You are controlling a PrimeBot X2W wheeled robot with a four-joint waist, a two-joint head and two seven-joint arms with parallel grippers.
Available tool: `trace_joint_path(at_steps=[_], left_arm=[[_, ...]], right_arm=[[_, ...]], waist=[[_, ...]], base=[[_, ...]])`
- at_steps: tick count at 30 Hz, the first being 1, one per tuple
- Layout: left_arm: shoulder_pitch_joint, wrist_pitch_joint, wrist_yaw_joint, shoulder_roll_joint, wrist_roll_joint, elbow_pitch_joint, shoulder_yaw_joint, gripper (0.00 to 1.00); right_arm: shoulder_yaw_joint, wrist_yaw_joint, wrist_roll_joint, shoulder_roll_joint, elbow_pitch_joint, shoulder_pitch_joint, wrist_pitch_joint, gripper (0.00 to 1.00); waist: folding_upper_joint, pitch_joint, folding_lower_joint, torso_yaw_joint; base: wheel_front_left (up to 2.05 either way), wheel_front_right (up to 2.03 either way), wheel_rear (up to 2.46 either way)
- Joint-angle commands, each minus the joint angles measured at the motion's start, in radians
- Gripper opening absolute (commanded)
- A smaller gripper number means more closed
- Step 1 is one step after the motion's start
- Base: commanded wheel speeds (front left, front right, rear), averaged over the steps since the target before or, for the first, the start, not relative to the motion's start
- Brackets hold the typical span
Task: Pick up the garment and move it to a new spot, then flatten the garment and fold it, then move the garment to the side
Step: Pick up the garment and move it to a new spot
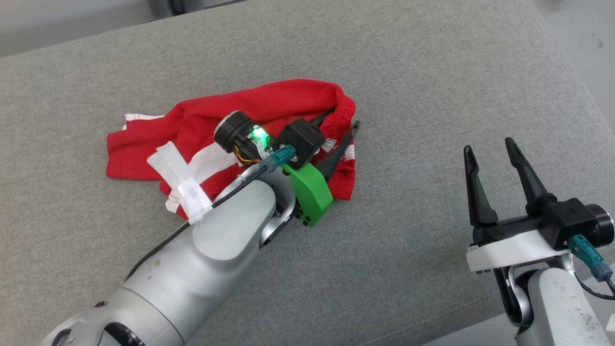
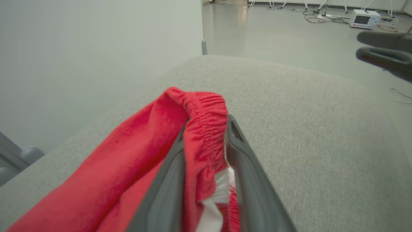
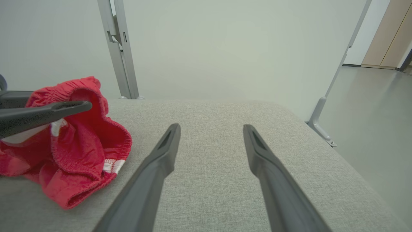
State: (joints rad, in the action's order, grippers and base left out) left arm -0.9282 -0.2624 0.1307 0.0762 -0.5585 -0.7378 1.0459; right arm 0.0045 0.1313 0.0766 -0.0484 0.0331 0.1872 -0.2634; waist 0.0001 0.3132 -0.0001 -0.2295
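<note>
Left claw (image 2: 207, 124) lying low on the cushion (image 1: 432, 72), jaws straddling the waistband of the garment (image 2: 128, 161) — pinching or merely flanking it, cannot tell; cloth trailing behind the claw. Right claw (image 1: 488, 144), wide open and empty, hovering beside — likely readying for flattening.

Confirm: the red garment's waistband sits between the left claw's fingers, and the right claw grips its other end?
Wrong on the right claw: the right wrist view shows it open and empty over the grey cushion, apart from the red garment. The waistband does sit between the left claw's fingers.
</note>
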Motion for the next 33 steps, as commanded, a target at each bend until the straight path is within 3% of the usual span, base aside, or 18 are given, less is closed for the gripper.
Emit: trace_joint_path(at_steps=[1, 14, 24, 33], left_arm=[[-0.010, -0.003, 0.000, -0.008, -0.002, 0.003, -0.005, 1.00], [0.074, -0.002, 0.000, -0.023, 0.027, 0.071, -0.076, 1.00], [0.232, -0.002, -0.006, 0.020, 0.089, 0.183, -0.283, 1.00], [0.480, -0.002, -0.017, 0.070, 0.138, 0.271, -0.512, 1.00]], right_arm=[[-0.006, -0.001, 0.002, -0.004, 0.004, 0.010, -0.002, 1.00], [-0.014, -0.001, -0.028, -0.003, 0.011, 0.003, -0.002, 1.00], [-0.014, -0.001, -0.046, -0.003, 0.015, -0.009, -0.002, 1.00], [-0.018, -0.001, -0.054, -0.004, 0.035, -0.037, -0.002, 1.00]], waist=[[-0.0001, 0.009, 0.0001, -0.004], [-0.0001, -0.031, 0.0001, 0.077], [-0.0001, -0.084, 0.0001, 0.126], [-0.0001, -0.154, 0.0001, 0.162]], base=[[0.00, 0.00, 0.00], [0.00, 0.00, 0.00], [0.00, 0.00, 0.00], [0.00, 0.00, 0.00]])
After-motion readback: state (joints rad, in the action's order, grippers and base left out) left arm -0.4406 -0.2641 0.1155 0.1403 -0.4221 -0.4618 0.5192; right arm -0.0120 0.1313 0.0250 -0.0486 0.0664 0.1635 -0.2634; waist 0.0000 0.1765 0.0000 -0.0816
